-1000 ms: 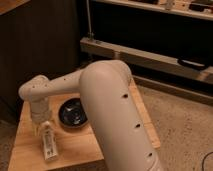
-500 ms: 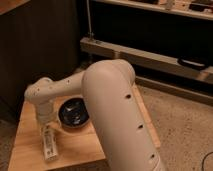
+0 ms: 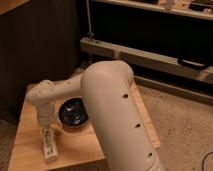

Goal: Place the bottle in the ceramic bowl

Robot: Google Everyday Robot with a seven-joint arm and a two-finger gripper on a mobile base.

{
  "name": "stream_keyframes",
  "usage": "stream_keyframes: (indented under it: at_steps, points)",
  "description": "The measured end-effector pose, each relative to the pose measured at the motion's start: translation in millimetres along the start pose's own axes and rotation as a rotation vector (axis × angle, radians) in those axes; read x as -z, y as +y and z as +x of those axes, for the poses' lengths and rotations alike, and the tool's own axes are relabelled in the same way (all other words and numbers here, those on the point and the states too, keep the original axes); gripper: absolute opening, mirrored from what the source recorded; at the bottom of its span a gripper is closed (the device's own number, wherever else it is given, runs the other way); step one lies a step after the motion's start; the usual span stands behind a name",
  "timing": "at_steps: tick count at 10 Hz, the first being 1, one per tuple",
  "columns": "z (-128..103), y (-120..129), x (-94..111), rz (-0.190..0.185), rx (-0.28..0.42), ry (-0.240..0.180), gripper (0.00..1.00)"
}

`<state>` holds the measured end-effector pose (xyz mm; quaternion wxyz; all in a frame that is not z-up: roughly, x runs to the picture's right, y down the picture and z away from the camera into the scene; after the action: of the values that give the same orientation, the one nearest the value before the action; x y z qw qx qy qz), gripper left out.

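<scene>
- Pale wood makes up the surface (image 3: 75, 144) in front of us, set against a dark cabinet wall on the left and a low metal shelf rail (image 3: 150, 56) running across the background.
- We see the bottle (image 3: 50, 149), slim and white, close to the front-left corner of the surface and a little in from the front edge. Its length runs roughly from the back edge towards the front edge.
- The bottle rests on the wood.
- The end effector (image 3: 46, 134) points straight down at the upper end of the bottle, meeting or overlapping it. We cannot tell whether it is apart, together or clamped on the bottle.
- The ceramic bowl (image 3: 74, 113), dark and glossy with light glints inside, sits near the middle of the surface. It lies just beside the bottle, towards the back-right, and the two do not touch.
- The robot's cream arm (image 3: 112, 110) rises from the front-right corner, bends left over the bowl, and covers much of the right half of the surface.
- Speckled floor (image 3: 185, 130) shows beyond the right edge.
</scene>
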<state>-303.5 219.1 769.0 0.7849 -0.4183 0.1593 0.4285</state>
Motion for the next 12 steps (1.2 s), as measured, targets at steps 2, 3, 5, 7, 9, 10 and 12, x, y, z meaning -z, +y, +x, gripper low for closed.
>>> stream_keyframes:
  at_steps: [2,3,5,7,9,10,12]
  points:
    - [0,3,-7,-0.011,-0.006,0.013,0.65]
    - [0,5,-10,-0.016,-0.005,0.02,0.65]
    - [-2,8,-16,-0.025,-0.006,0.029,0.65]
    - [-4,12,-21,-0.024,-0.004,0.04,0.65]
    - [-8,16,-23,-0.019,0.001,0.046,0.65]
    - [-8,17,-24,-0.017,0.002,0.049,0.65]
    - [-9,20,-25,-0.015,0.006,0.051,0.65]
